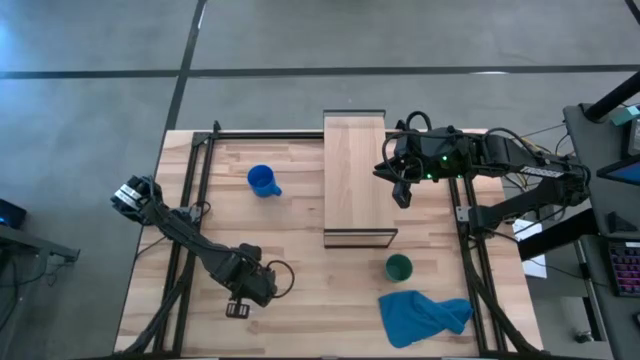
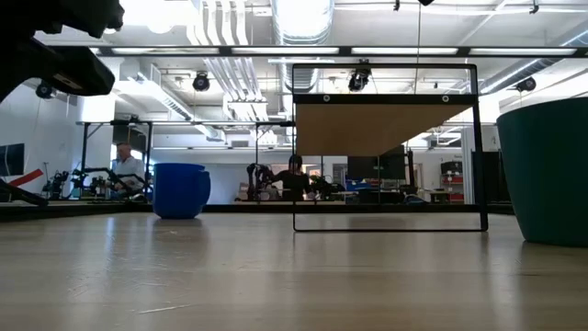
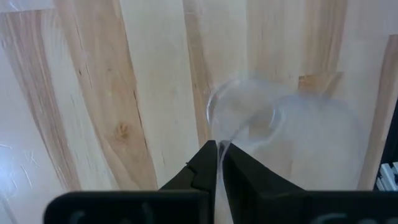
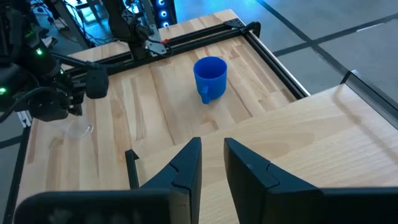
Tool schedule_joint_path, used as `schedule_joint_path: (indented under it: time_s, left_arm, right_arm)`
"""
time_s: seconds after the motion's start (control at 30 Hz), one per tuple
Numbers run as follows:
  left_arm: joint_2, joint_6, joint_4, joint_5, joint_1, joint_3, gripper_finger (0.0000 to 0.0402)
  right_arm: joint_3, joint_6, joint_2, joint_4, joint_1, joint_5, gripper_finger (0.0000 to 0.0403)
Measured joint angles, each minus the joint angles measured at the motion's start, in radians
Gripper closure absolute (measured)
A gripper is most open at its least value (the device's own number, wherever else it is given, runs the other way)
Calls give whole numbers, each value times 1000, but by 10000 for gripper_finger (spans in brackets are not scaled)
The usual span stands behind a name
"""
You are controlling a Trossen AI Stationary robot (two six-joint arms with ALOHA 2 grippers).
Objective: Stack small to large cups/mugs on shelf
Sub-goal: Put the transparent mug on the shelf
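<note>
Clear cup [image 3: 261, 124] rim pinched by left gripper [image 3: 219, 152]; right gripper [image 4: 211, 155] released above shelf [image 1: 354, 170].

My left gripper [image 3: 219, 149] pinches the clear cup's [image 3: 261, 118] rim near the tabletop's front-left. Blue mug [image 1: 262, 181] stands upright back-left; green cup [image 1: 398, 267] front-right; shelf [image 1: 354, 170] back-centre.

Crumpled blue cloth [image 1: 422, 316] on the tabletop [image 1: 300, 290] (near corner), person [image 2: 122, 165] beyond

Robotics lab/workshop, exposed ceiling ducts [image 2: 225, 64], strip lights [image 2: 303, 18], equipment racks [image 2: 101, 147], concrete floor [image 1: 90, 110]
</note>
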Motion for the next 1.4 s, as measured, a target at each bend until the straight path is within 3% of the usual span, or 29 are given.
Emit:
schedule_joint_path:
  time_s: [0.3,0.4,0.6,0.77,1.03,1.17,1.4]
  left_arm:
    - [-78,40,-126,-17,26,90,401]
    - [-92,85,-287,-106,57,156,401]
    - [-112,353,-570,-349,207,269,401]
    - [-124,534,-516,-421,426,387,401]
    - [-54,801,-315,-441,739,706,401]
    - [37,830,-251,-438,844,870,401]
    - [238,827,-170,-295,930,1101,402]
  right_arm:
    - [0,0,0,0,0,0,339]
    - [0,0,0,1,0,0,339]
    - [0,5,1,1,0,0,339]
    - [0,62,2,0,0,0,339]
    - [-1,110,2,-1,0,14,339]
    - [-8,175,2,-6,0,153,339]
    - [-28,260,2,-31,0,455,339]
